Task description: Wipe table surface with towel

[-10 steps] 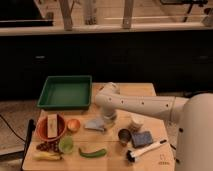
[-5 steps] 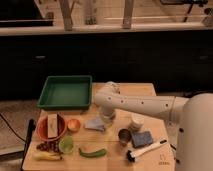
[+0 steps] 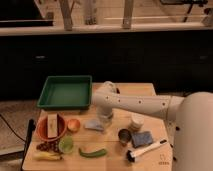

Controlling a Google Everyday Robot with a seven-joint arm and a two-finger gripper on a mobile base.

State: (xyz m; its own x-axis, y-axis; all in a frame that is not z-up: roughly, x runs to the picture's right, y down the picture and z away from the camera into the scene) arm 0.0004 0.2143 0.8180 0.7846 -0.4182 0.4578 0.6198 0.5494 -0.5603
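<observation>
The table surface (image 3: 150,92) is a light tan wooden top that fills the lower middle of the camera view. The towel (image 3: 93,125), a small pale grey-blue folded cloth, lies on it near the middle, just in front of the green tray. My white arm reaches in from the right, bends beside the tray and points down. The gripper (image 3: 104,119) is low over the table, right at the towel's right edge. I cannot tell whether it touches or holds the towel.
A green tray (image 3: 65,93) sits at the back left. A red bowl (image 3: 51,128), an apple (image 3: 73,124), a green cup, a green pepper (image 3: 92,152) and a banana (image 3: 45,156) lie front left. A white cup (image 3: 136,121), dark cup (image 3: 124,135), blue-grey sponge (image 3: 141,138) and brush (image 3: 145,150) lie to the right.
My arm's bend has shifted a little to the left and up, and the gripper has moved slightly left toward the towel. The towel stays in about the same place.
</observation>
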